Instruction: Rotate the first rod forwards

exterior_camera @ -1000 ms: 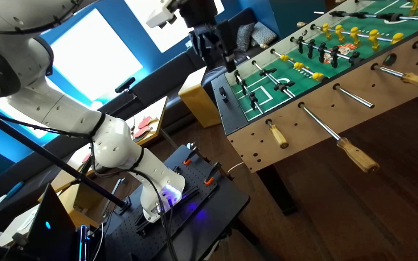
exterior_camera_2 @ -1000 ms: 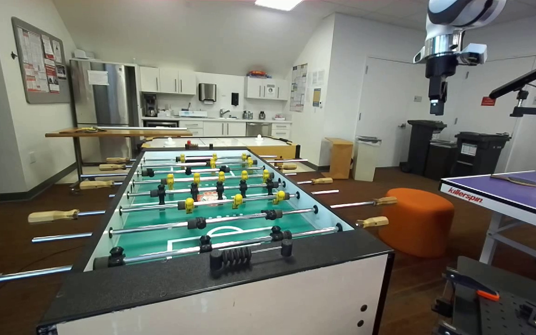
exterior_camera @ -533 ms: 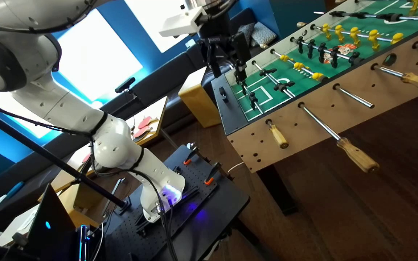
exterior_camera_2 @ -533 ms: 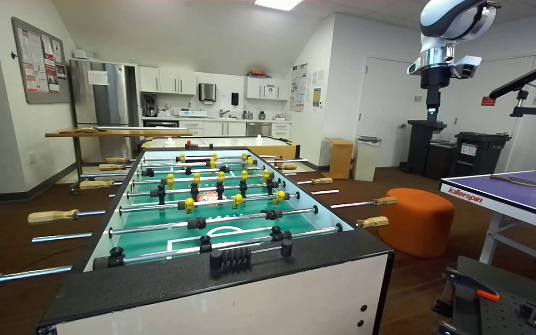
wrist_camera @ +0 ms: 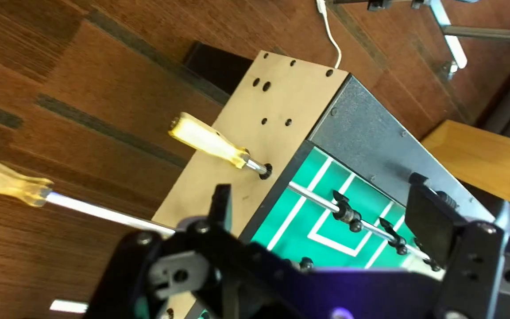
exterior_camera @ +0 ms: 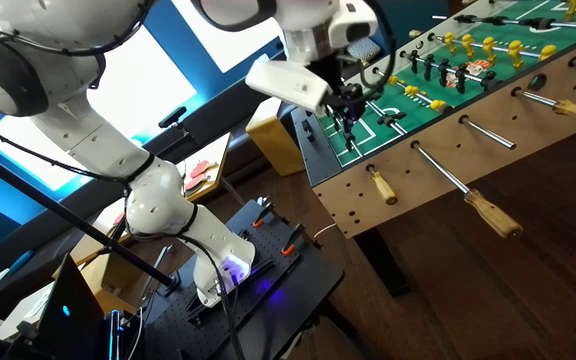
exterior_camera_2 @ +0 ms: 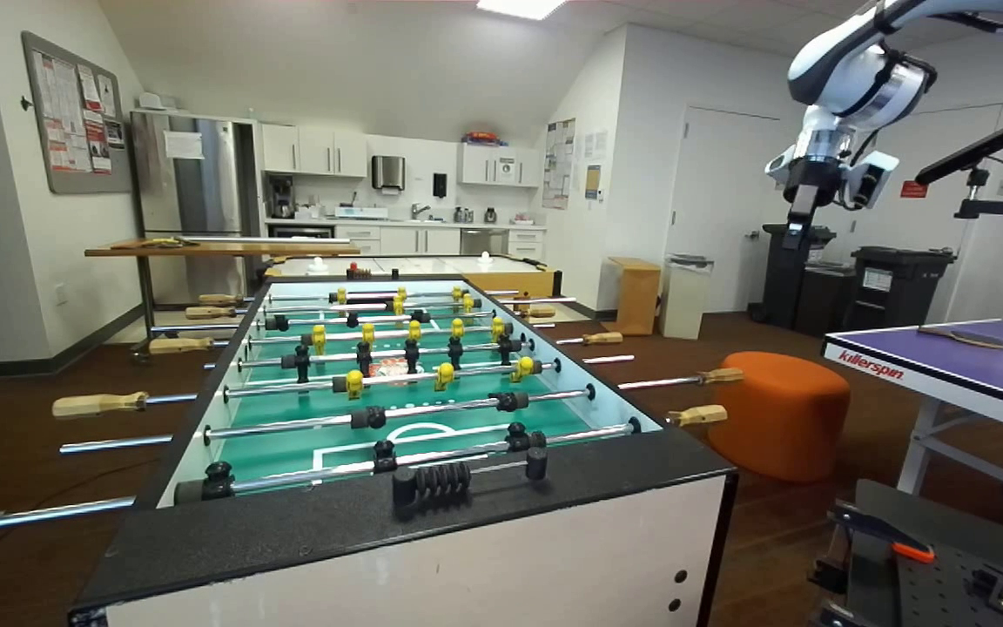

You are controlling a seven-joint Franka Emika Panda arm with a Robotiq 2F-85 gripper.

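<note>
The first rod (exterior_camera: 357, 149) crosses the foosball table's end and carries black players. It also shows in an exterior view (exterior_camera_2: 467, 457). Its wooden handle (exterior_camera: 383, 189) sticks out close to the side wall. In the wrist view the handle (wrist_camera: 206, 139) is upper left of the jaws, and the rod (wrist_camera: 312, 197) runs across behind them. The players there lie tilted, feet toward the end wall. My gripper (wrist_camera: 323, 201) is open and empty. In an exterior view the gripper (exterior_camera_2: 797, 233) hangs well above table height, apart from the handle. In another exterior view the gripper (exterior_camera: 350, 112) is partly hidden by the wrist.
The second rod's wooden handle (exterior_camera: 493, 212) reaches farther out, also in the wrist view (wrist_camera: 2, 181). A bare rod end (exterior_camera: 488, 132) follows. The table's black end ledge (wrist_camera: 370, 133) is beside the first rod. An orange stool (exterior_camera_2: 780, 418) and purple table (exterior_camera_2: 989, 357) stand nearby.
My arm has come down near the foosball table's end. The gripper has come lower and turned to a tilt. The first rod and its handle look unmoved.
</note>
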